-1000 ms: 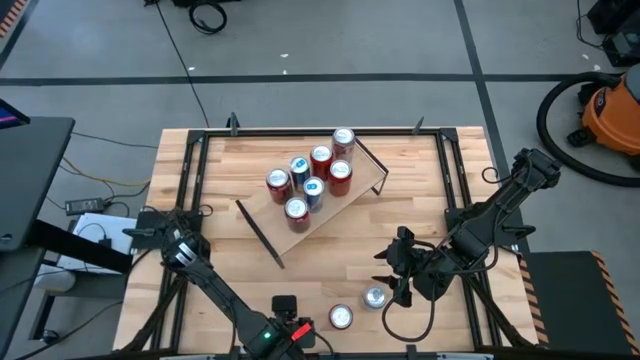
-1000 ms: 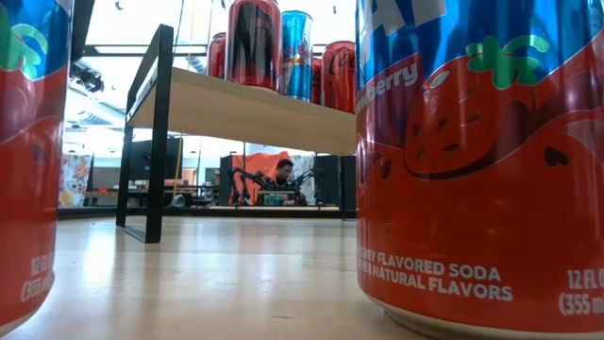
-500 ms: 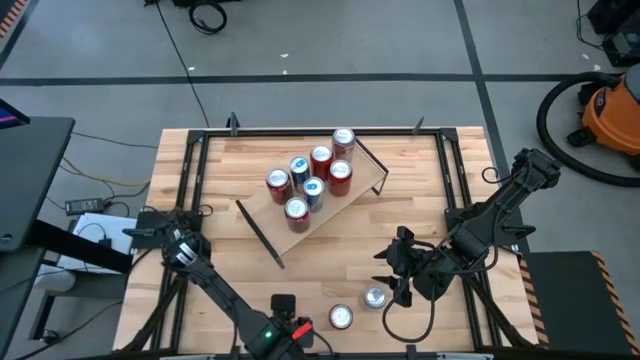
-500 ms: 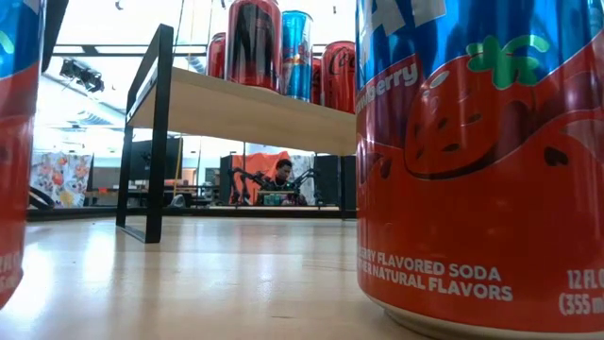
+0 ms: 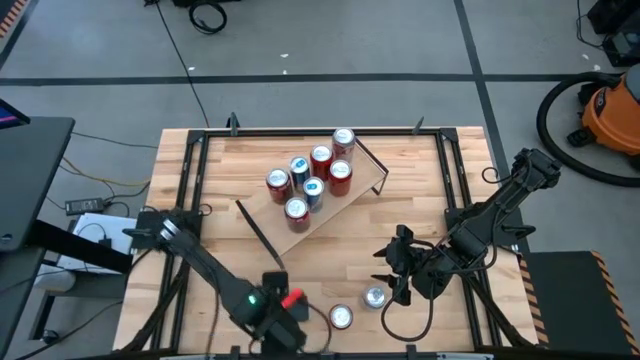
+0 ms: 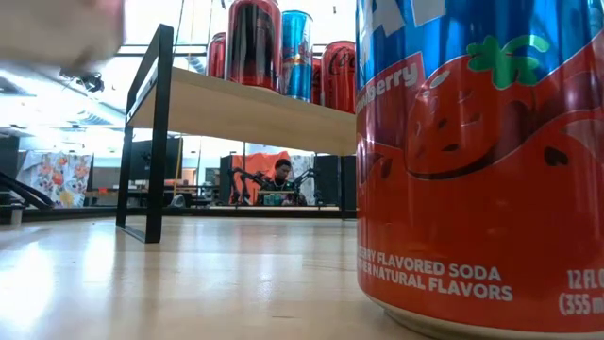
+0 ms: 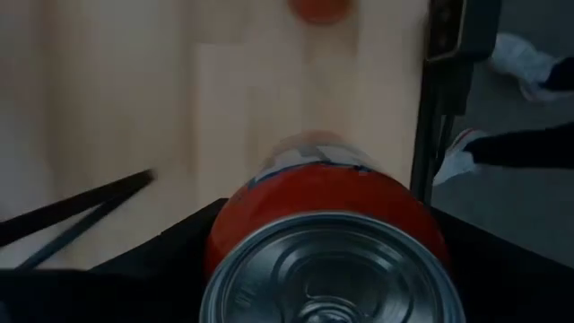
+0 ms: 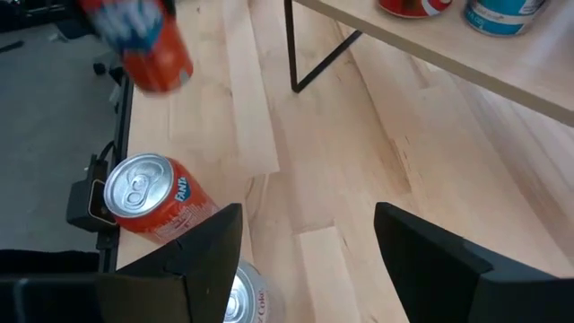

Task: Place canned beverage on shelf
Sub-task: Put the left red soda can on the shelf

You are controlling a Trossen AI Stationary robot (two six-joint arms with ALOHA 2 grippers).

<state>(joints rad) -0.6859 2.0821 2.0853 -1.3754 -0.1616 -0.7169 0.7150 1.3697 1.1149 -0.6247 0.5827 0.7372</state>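
Observation:
My left gripper [image 5: 283, 308] is near the table's front edge, shut on a red soda can [image 7: 327, 211]. The can shows blurred in the right wrist view [image 8: 143, 40]. The shelf [image 5: 335, 205] stands on its black legs at the table's middle far side, with several cans upright on it [image 5: 310, 180]. My right gripper [image 5: 393, 272] is open and empty at the front right. It hangs above a silver-topped can [image 5: 375, 297] that stands on the table. My left gripper pinches the red can by its side walls [image 7: 231, 235], one dark finger on each side. The can's silver top [image 7: 336, 278] faces the wrist, so the fingers run along the can from its top end. The can is lifted clear of the table.
A red strawberry soda can [image 5: 341, 317] stands on the table near the front edge, close in the low view [image 6: 481, 161] and visible in the right wrist view [image 8: 148, 197]. The shelf's black legs [image 5: 260, 235] stand at the two ends of its board. Bare wood lies left of the shelf.
My left gripper has risen from the table near the front edge with the red can. The can stood at the low view's left edge before; now it is lifted clear and nearly out of that view.

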